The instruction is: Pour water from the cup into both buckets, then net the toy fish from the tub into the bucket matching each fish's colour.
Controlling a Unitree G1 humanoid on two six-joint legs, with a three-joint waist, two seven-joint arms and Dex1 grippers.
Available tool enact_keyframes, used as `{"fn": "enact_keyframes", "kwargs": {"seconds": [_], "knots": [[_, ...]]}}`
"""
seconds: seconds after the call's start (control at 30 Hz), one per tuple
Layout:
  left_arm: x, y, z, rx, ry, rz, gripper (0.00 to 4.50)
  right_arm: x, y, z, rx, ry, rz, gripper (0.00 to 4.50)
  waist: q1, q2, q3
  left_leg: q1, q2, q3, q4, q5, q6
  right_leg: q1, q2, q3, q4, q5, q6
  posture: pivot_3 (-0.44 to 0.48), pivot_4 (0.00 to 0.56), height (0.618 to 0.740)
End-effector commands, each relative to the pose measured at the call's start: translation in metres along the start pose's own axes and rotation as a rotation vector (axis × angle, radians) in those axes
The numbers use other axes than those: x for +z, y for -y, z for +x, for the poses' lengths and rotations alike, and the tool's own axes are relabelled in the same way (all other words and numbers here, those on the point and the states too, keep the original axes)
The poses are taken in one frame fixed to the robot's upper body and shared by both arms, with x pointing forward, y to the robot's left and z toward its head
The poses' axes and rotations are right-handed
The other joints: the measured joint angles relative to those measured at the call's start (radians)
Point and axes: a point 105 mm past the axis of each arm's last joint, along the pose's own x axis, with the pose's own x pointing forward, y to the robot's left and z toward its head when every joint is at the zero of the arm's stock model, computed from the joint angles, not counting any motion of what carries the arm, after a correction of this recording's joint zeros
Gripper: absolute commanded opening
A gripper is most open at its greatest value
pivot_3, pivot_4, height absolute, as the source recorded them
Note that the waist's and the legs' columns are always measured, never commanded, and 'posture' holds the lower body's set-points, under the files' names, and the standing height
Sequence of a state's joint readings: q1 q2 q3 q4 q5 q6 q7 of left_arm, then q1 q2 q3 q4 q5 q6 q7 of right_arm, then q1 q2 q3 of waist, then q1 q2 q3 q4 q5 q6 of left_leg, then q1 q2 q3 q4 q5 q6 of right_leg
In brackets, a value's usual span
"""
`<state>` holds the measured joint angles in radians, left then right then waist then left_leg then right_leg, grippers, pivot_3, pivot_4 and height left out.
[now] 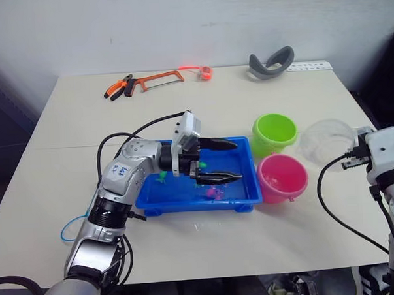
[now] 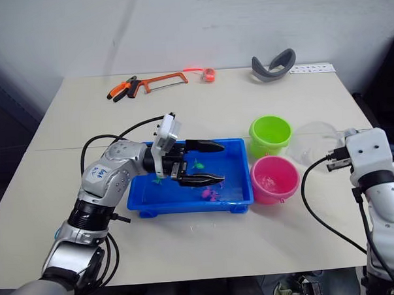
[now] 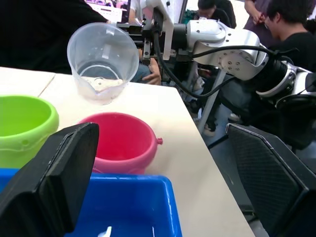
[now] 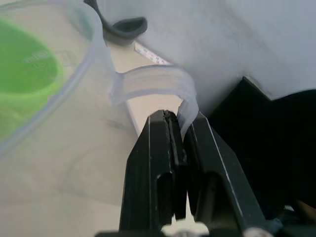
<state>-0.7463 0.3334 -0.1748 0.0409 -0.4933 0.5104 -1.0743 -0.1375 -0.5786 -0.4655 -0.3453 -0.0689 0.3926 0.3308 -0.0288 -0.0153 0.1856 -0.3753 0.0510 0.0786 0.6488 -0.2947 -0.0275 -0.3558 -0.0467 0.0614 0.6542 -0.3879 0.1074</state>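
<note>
My left gripper (image 1: 238, 161) is open, its two black fingers spread over the blue tub (image 1: 186, 203). In the tub lie small green toy fish (image 1: 162, 177) and a pink fish (image 1: 214, 193). Just right of the tub stand the lime green bucket (image 1: 275, 132) and, nearer me, the pink bucket (image 1: 283, 177). The clear cup (image 1: 327, 140) hangs in the air to the right of both buckets, roughly upright, with a little water at its bottom (image 3: 101, 84). My right gripper (image 4: 177, 118) is shut on the cup's handle (image 4: 153, 79).
At the table's far edge lie an orange hacksaw (image 1: 158, 80), orange-handled pliers (image 1: 119, 89), a small orange ring (image 1: 205, 72), a grey curved band (image 1: 270, 62) and a white strip (image 1: 308, 66). People (image 3: 276, 19) stand beyond the table's right edge.
</note>
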Motion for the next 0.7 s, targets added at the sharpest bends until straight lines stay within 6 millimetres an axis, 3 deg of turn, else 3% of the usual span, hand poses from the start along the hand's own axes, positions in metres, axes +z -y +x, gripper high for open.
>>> {"fn": "enact_keyframes", "kwargs": {"seconds": [0.03,0.33,0.7], "knots": [[0.012,-0.008,0.000,0.039,0.008,0.072,4.50,0.009,0.015,0.021,-0.057,0.013,-0.012,0.02,-0.002,0.000,0.000,0.000,0.000,0.001,0.000,0.000,0.000,0.000,0.000,0.000,0.000,0.000,0.000,0.000,0.150,0.740],[0.013,-0.019,-0.001,0.097,0.006,0.095,4.50,0.022,0.007,0.075,-0.024,0.035,-0.205,0.02,-0.003,0.000,0.000,-0.002,0.003,0.008,-0.002,0.000,0.001,-0.008,0.000,0.002,0.002,0.000,0.000,0.000,0.150,0.740],[0.012,-0.019,-0.005,0.130,0.015,0.096,4.50,0.059,-0.023,0.097,0.043,0.228,-0.617,0.02,-0.017,0.000,0.000,-0.011,0.006,0.014,0.003,0.000,0.001,-0.022,0.001,0.004,0.009,0.000,0.000,0.000,0.150,0.740]]}}
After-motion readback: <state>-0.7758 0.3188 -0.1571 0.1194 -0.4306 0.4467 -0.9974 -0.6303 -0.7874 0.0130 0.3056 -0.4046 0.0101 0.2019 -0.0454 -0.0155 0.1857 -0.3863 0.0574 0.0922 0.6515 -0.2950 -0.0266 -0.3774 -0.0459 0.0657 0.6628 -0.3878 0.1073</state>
